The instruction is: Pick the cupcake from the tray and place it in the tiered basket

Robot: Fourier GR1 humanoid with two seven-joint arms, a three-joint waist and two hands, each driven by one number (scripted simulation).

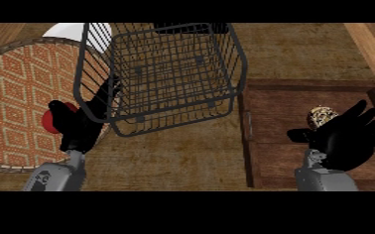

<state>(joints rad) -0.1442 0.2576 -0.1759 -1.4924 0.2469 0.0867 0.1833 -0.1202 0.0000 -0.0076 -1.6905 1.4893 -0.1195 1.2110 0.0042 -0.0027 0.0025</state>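
On the wooden counter (176,153), I saw the wire tiered basket (172,74) standing near the middle, its dark mesh bins stacked and filling much of my view from above. To the left of it lay a round woven mat (29,89) with an orange diamond pattern, and a white plate (70,29) showed behind that at the counter's far edge. To the right sat a dark wooden tray (282,109), its raised left rim running toward me from beside the basket's right side.

The cupcake (322,116) was over the tray's right part, pale and speckled, just beside the fingers of my right robot hand (341,139). That hand's fingers were partly spread, the thumb reaching left under the cupcake; I could not tell whether they were closed around it or only beside it.

My left robot hand (84,124) showed at the mat's right edge, under the basket's lower corner, its fingers straight and pointing up toward the wire. A small red thing (53,119) lay on the mat, touching that hand's left side. The counter's planks ran brown and grainy across the rest of the view.
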